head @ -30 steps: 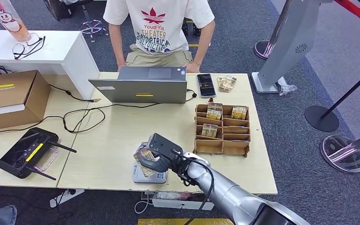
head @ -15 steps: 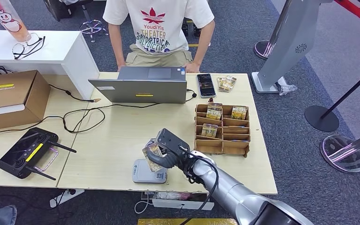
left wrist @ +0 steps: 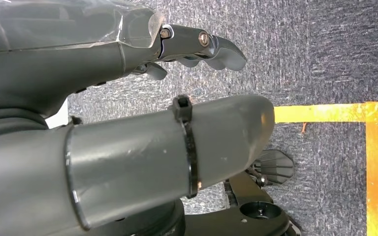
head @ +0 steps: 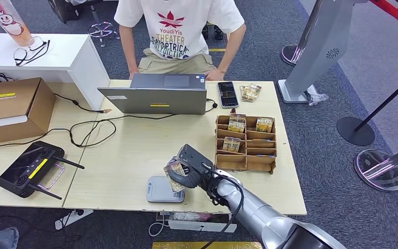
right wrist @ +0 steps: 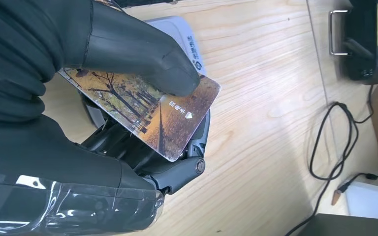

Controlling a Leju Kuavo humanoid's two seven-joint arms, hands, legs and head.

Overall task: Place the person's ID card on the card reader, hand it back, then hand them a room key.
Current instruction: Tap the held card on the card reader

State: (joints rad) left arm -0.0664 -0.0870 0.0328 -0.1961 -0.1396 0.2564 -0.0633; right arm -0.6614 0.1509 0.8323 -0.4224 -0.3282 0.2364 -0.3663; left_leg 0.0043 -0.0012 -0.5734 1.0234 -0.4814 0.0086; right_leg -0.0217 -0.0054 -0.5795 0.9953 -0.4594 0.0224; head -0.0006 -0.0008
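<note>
While pinched flat by right hand (head: 186, 168), ID card (right wrist: 150, 110), long axis toward laptop (head: 158, 94).

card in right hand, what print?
Autumn tree-lined path on the card; right wrist view.

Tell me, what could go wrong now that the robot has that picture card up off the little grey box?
The right robot hand pinches the card between thumb and fingers near one end, so it might slip and drop onto the card reader or the table. On the way back to the person, the arm may have to pass the laptop and the wooden card rack, and could clip either.
</note>
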